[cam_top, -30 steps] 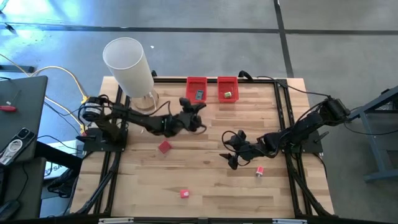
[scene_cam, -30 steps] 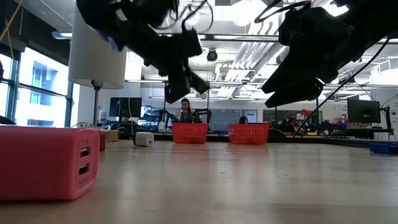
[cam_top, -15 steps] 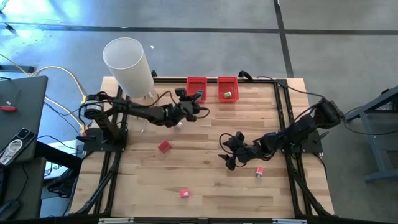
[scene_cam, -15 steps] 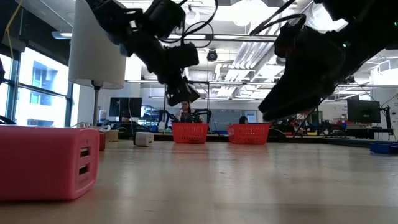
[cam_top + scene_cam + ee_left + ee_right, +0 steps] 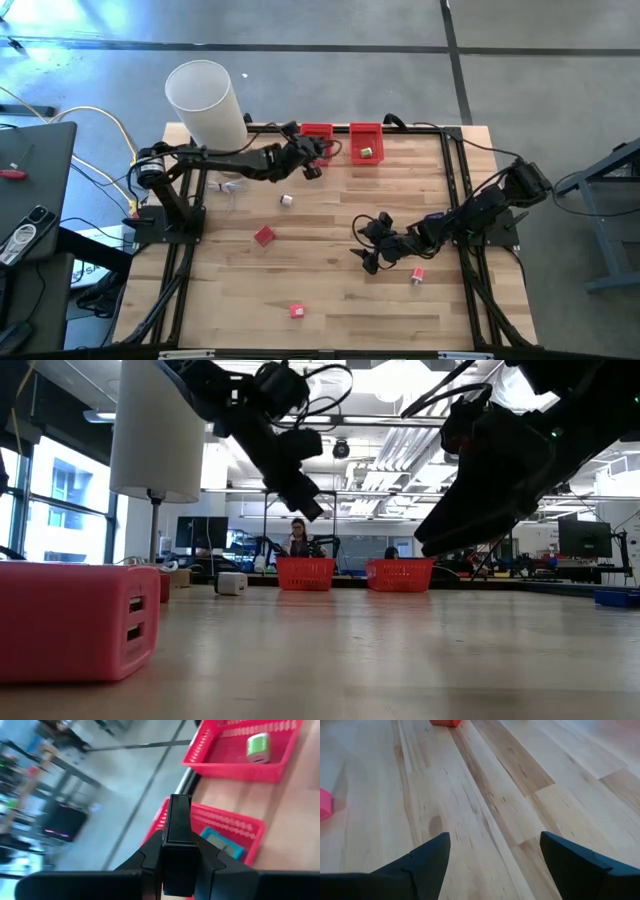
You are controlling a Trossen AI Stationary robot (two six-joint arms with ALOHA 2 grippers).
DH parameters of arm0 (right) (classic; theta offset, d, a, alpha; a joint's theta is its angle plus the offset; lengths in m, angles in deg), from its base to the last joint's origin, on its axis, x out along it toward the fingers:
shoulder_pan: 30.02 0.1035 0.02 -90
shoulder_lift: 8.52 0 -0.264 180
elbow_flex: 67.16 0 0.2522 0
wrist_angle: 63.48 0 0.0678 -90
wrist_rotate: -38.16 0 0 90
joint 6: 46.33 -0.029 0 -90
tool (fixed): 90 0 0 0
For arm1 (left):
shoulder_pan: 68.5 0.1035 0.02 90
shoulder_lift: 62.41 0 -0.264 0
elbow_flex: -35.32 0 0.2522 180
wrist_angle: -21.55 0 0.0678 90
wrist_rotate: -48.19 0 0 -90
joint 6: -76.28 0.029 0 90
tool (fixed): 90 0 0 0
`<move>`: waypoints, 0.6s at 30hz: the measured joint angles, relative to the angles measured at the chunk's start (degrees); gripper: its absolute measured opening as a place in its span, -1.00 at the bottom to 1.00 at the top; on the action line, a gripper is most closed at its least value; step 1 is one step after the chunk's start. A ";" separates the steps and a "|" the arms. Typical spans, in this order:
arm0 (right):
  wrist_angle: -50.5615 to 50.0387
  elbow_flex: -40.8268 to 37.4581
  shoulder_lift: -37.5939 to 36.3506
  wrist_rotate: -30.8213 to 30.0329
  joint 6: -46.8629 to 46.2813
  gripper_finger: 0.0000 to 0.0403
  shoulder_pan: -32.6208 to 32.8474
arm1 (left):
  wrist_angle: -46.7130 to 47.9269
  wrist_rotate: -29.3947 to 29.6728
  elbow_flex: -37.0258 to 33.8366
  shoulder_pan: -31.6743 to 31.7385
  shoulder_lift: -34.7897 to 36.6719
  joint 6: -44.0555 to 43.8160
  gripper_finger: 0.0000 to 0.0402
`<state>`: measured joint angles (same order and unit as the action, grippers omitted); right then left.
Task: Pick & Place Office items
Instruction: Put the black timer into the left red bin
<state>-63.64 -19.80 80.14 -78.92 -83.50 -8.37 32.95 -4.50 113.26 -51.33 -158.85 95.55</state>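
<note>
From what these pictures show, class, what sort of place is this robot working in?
Probably a robotics lab or workshop in an open industrial hall. The pale wooden plank table stands on a grey concrete floor, the low view shows exposed ceiling ducts and monitors on benches, and a person sits far behind.

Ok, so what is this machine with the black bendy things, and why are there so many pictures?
It is a robot with two arms at a wooden table. Each arm ends in a pincer called an end effector. One picture looks down from above, one looks across the tabletop, and two come from cameras on the arms' wrists. The left end effector is up by a red bin with a teal piece inside; I cannot tell whether it holds anything. The other bin holds a green piece. The right end effector is open and empty, above the boards. A white piece and some red pieces lie loose on the table. A tall white cylinder stands at a corner.
</note>
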 joint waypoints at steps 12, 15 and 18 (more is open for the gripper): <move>0.78 0.00 -0.04 0.23 -0.06 0.48 0.00 | -3.11 -6.20 -0.02 6.03 -6.93 -11.19 -0.73; 0.75 0.00 -0.04 0.40 -0.07 0.48 0.11 | -4.56 -5.91 -0.02 6.13 -8.55 -12.56 -0.73; 0.63 0.00 -0.04 0.43 -0.07 0.48 0.11 | -7.45 -5.70 -0.02 6.39 -10.04 -14.00 -0.73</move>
<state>-63.00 -19.80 80.10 -78.49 -83.57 -8.26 25.51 -10.20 113.24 -44.93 -168.89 81.55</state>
